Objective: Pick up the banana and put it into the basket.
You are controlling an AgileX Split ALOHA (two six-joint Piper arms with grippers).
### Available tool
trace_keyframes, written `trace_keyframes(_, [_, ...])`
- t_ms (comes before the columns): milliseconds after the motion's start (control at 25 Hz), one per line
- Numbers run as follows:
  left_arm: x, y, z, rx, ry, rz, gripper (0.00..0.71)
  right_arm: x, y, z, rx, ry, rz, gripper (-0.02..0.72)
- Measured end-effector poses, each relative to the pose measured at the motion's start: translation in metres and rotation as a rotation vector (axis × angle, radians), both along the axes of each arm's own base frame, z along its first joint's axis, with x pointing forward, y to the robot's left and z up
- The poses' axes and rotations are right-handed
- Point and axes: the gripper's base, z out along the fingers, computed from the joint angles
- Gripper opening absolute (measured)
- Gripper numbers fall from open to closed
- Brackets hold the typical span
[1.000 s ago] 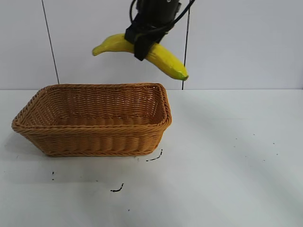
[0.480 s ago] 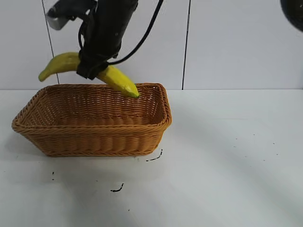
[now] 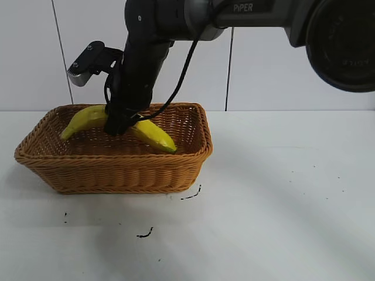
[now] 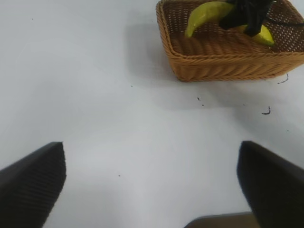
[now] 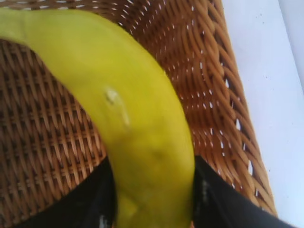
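Observation:
The yellow banana (image 3: 153, 136) is down inside the tan wicker basket (image 3: 117, 167), its greenish tip toward the right wall and its other end rising near the left rim. My right gripper (image 3: 120, 124) reaches into the basket from above and is shut on the banana's middle. In the right wrist view the banana (image 5: 128, 109) fills the space between the two black fingers (image 5: 90, 202), which press on both its sides over the woven floor of the basket (image 5: 42, 142). My left gripper (image 4: 152, 190) hangs open over bare table, away from the basket (image 4: 228, 66).
The basket stands on a white table (image 3: 281, 193) before a white panelled wall. A few small black marks (image 3: 145, 234) dot the table in front of the basket. The right arm (image 3: 193, 14) crosses above the basket's rear edge.
The right arm has carried the banana leftward and down, from high above the basket's right end to inside the basket.

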Motion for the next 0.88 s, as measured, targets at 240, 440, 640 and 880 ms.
trace_keyframes(240, [0.0, 0.0, 0.0, 0.0, 0.0, 0.0, 0.695, -0.001, -0.001, 0.002, 0.023, 0.027, -0.055, 0.679])
trace_keyframes(440, [0.0, 0.0, 0.0, 0.0, 0.0, 0.0, 0.695, -0.001, -0.011, 0.037, 0.108, 0.102, -0.247, 0.689])
trace_keyframes(640, [0.0, 0.0, 0.0, 0.0, 0.0, 0.0, 0.695, 0.008, -0.036, 0.072, 0.201, 0.169, -0.466, 0.689])
trace_keyframes(880, [0.0, 0.0, 0.0, 0.0, 0.0, 0.0, 0.695, 0.046, -0.111, 0.078, 0.227, 0.209, -0.715, 0.689])
